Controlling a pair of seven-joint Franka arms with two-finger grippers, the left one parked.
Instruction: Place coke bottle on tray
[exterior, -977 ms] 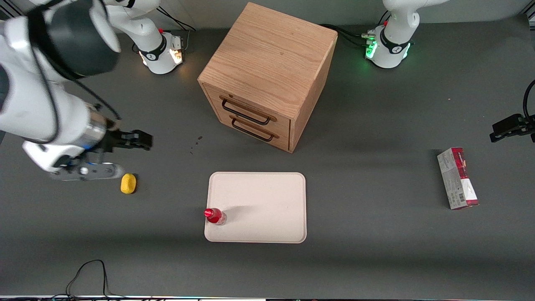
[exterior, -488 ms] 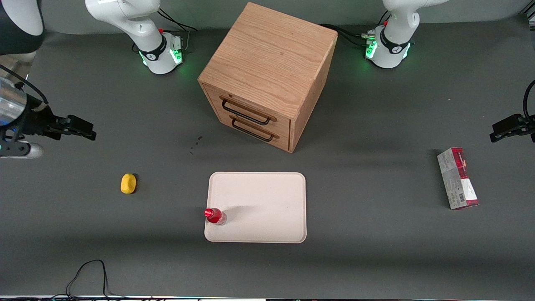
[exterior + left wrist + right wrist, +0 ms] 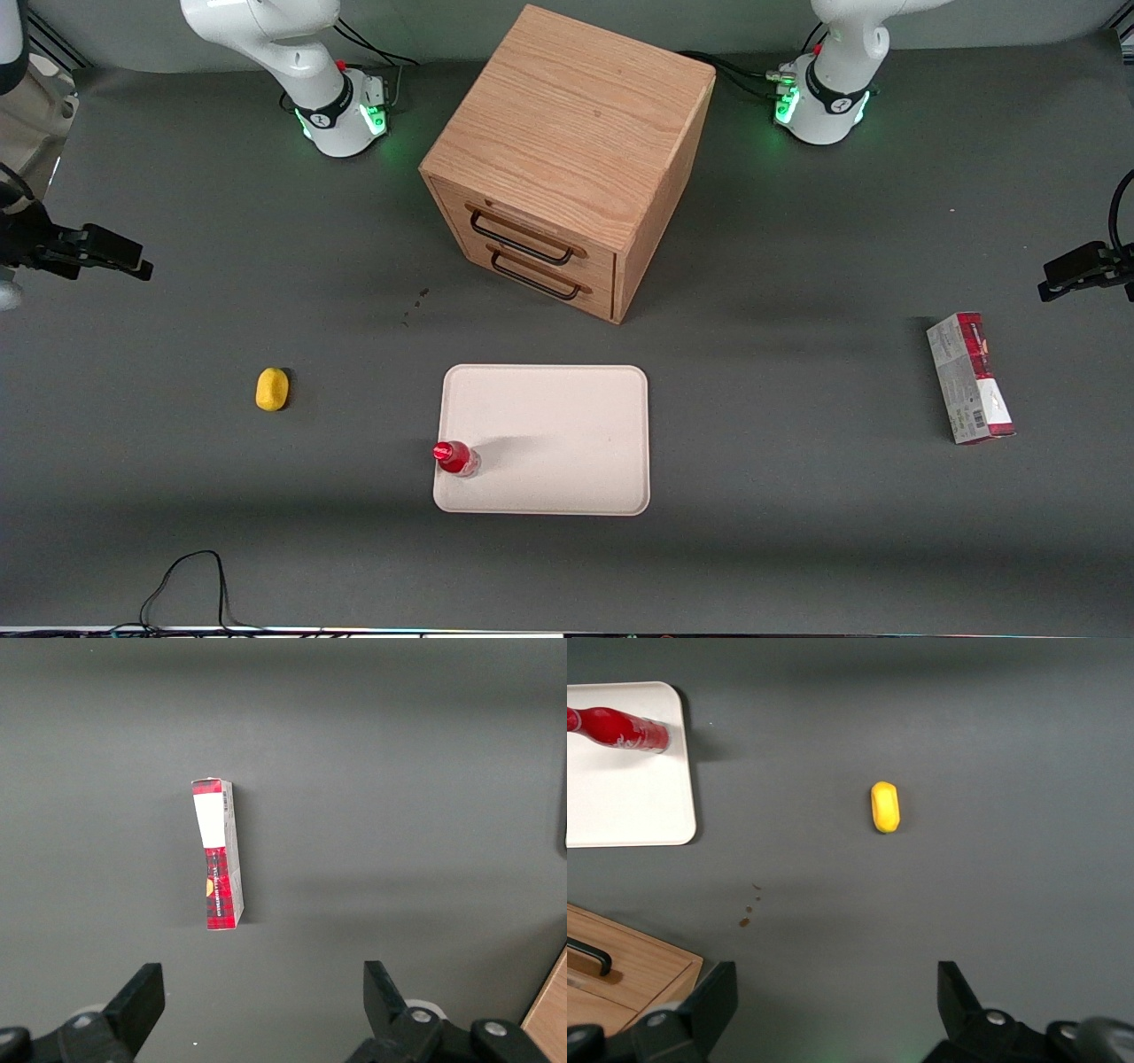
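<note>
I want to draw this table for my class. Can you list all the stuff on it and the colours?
coke bottle: one, red cap and label, standing on the tray near its rim.
tray: one, pale cream-pink, in front of the cabinet's drawers.
drawer cabinet: one, wooden with two black handles, mid-table.
yellow lump: one, yellow, toward the working arm's end.
carton: one, red and grey, lying toward the parked arm's end.
cable: one, black, at the table edge nearest the front camera.
gripper: one, black, jaws open, holding nothing, raised at the working arm's end.
</note>
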